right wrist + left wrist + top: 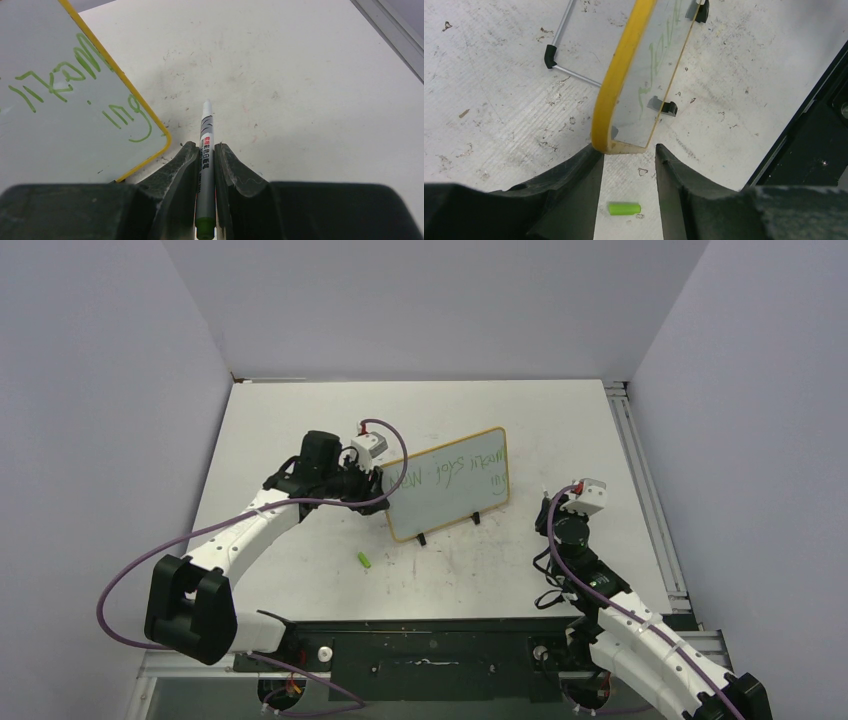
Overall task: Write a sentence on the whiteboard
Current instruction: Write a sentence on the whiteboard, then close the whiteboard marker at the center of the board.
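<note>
Left gripper (628, 150) holds its fingers apart around a corner of the whiteboard (629, 120), which stands mid-table on 2 feet (421, 539). We judge a crooked retreat could snag its frame (616, 85), tip it and smear the sentence (455, 472). Rightward, the right gripper (205, 146) pinches the marker (206, 125); its bare tip could streak the table (300, 75).

White board (440, 508), yellow frame, green sentence (455, 473); light-green cap (365, 560); grey, white-tipped marker (205, 150); scuffed white table (300, 420).
</note>
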`<state>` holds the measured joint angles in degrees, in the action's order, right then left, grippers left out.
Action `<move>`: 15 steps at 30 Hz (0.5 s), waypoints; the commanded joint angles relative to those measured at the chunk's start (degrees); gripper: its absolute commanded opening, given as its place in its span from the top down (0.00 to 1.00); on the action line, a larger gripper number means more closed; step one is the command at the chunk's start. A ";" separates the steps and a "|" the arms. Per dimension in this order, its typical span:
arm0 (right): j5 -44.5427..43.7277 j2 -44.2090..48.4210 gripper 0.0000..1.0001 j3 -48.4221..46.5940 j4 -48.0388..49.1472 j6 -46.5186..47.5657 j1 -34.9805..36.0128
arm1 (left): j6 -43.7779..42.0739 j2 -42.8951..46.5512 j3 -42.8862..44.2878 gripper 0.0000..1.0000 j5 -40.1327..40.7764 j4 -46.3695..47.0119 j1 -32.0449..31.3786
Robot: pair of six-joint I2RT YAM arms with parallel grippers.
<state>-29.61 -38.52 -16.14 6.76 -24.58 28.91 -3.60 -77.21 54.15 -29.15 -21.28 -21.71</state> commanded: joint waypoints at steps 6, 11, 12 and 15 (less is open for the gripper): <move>-0.46 0.35 0.95 -1.03 0.97 -0.09 0.25 | 2.97 3.88 -1.03 0.42 -0.48 1.40 -0.26; -0.50 1.23 0.95 -1.84 0.38 0.90 0.23 | 12.20 10.33 -6.55 0.39 1.22 1.85 -0.08; -0.51 1.58 0.95 -1.99 0.23 1.19 0.29 | 14.72 12.31 -8.11 0.39 1.95 1.97 -0.08; -0.52 2.72 0.95 -2.08 0.26 1.53 0.20 | 21.37 19.52 -12.51 0.38 5.28 2.28 -0.08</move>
<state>-29.58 -37.63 -16.16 6.28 -24.18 28.91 7.53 -65.69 45.36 -27.51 -20.73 -21.71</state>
